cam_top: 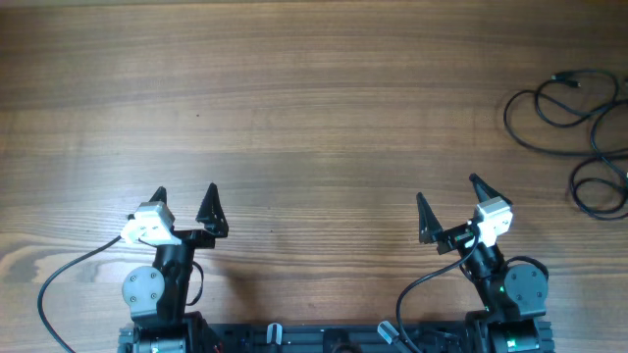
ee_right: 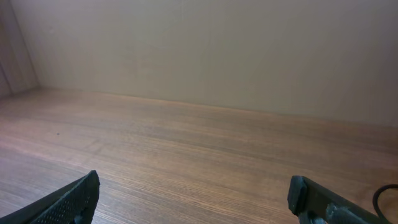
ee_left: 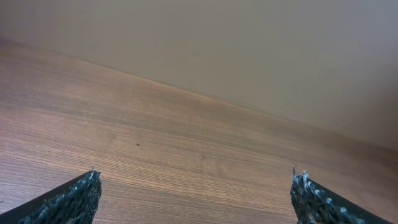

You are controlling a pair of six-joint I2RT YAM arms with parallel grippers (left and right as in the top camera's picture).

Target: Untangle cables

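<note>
Both arms sit at the near edge of the wooden table, as we see from overhead. The left gripper stands wide open with nothing between its jaws, and the right gripper is spread just as wide, also holding nothing. The cables, thin black cords in overlapping loops, lie at the table's far right edge, well apart from both grippers and running partly out of view. Through the wrist cameras we see wood grain between dark fingertips.
</note>
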